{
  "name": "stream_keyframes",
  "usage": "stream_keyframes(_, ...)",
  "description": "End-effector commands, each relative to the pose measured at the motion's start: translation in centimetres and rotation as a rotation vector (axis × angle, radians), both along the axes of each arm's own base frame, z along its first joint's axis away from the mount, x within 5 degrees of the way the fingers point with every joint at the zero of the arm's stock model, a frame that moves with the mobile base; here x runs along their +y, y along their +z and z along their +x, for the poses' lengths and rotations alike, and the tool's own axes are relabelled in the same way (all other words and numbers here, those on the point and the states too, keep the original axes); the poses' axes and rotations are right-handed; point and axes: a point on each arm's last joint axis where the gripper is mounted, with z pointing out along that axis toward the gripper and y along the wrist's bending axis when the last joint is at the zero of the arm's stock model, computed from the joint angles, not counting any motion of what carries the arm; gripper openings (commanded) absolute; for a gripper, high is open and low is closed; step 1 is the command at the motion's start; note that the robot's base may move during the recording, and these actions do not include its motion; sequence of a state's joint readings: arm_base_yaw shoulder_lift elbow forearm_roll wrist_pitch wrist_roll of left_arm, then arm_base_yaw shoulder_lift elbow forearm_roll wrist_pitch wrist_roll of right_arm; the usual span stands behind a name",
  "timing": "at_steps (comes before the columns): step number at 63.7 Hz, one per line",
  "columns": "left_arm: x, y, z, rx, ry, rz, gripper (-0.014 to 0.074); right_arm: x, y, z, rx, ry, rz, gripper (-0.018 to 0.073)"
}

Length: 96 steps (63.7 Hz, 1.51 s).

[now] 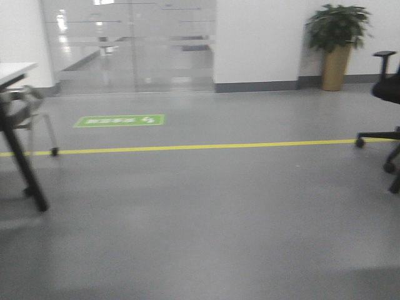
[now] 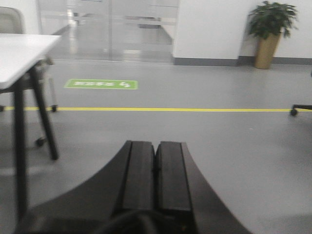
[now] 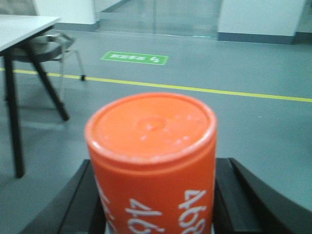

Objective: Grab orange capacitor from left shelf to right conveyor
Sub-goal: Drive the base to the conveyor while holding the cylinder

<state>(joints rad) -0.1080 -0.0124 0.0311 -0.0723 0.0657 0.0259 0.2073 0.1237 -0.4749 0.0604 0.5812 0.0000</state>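
The orange capacitor (image 3: 152, 161), an orange cylinder with white "4680" on its side, fills the middle of the right wrist view, held between the two black fingers (image 3: 90, 195) of my right gripper (image 3: 153, 195), which is shut on it above the grey floor. My left gripper (image 2: 156, 170) is shut and empty, its two black pads pressed together, pointing over the floor. The left shelf and the right conveyor are out of view in all three views. Neither gripper shows in the front view.
A grey floor with a yellow line (image 1: 187, 148) and a green floor sign (image 1: 120, 120). A white table with black legs (image 1: 25, 169) and a chair stand at the left. A black office chair (image 1: 387, 125) and a potted plant (image 1: 337, 44) are at the right. Glass doors (image 1: 131, 44) are at the back.
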Motion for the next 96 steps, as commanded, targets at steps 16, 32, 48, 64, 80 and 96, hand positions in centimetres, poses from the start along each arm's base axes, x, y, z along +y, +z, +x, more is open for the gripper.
stream_keyframes(16,0.05,1.03,-0.16,-0.105,0.001,-0.015,-0.0127,-0.08,1.7,-0.04,-0.109,-0.011,0.022,0.0172)
stream_keyframes(32,0.05,1.03,-0.16,-0.105,0.001,-0.015,-0.0127,-0.08,1.7,-0.04,-0.109,-0.011,0.022,0.0172)
stream_keyframes(48,0.03,1.03,-0.16,-0.105,-0.001,-0.016,-0.0127,-0.08,1.7,-0.04,-0.109,-0.011,0.022,0.0172)
stream_keyframes(64,0.03,1.03,-0.16,-0.105,-0.001,-0.016,-0.0127,-0.08,1.7,-0.04,-0.109,-0.011,0.022,0.0172)
stream_keyframes(80,0.03,1.03,-0.16,-0.105,-0.001,-0.016,-0.0127,-0.08,1.7,-0.04,-0.109,-0.011,0.022,0.0172)
stream_keyframes(96,0.05,1.03,-0.16,-0.105,0.001,-0.015,-0.0127,-0.08,1.7,-0.04,-0.109,-0.011,0.022,0.0172)
